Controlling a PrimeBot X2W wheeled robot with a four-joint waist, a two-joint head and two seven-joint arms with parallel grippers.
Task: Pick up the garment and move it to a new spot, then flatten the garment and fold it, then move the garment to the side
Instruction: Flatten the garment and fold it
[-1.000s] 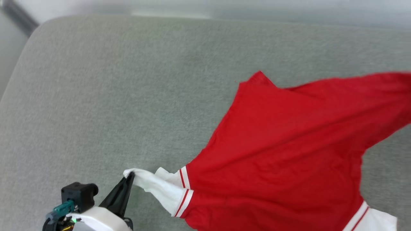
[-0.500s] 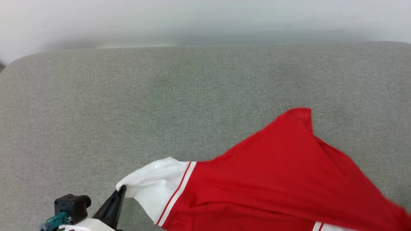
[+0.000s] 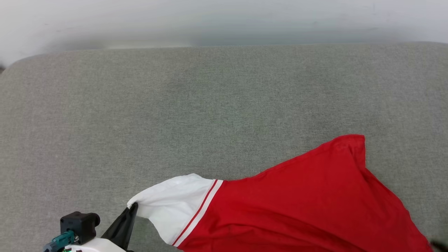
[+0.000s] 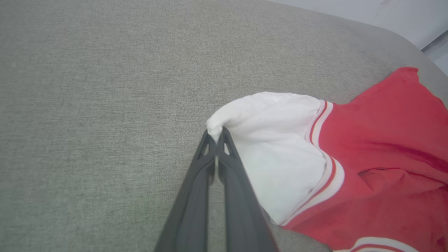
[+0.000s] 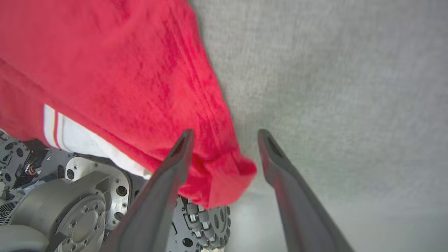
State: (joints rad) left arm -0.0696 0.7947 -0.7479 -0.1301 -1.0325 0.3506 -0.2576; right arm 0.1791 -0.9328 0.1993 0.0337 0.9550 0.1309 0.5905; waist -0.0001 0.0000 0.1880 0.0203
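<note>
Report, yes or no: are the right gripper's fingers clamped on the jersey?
No; the right gripper has its fingers wide apart, a corner of the red jersey loose between them.

The garment [image 3: 297, 210], a red jersey with a white sleeve (striped red-and-white trim), lies rumpled at the near right of the grey cushion [image 3: 175, 105], sleeve stretched left, a red corner pointing far.
</note>
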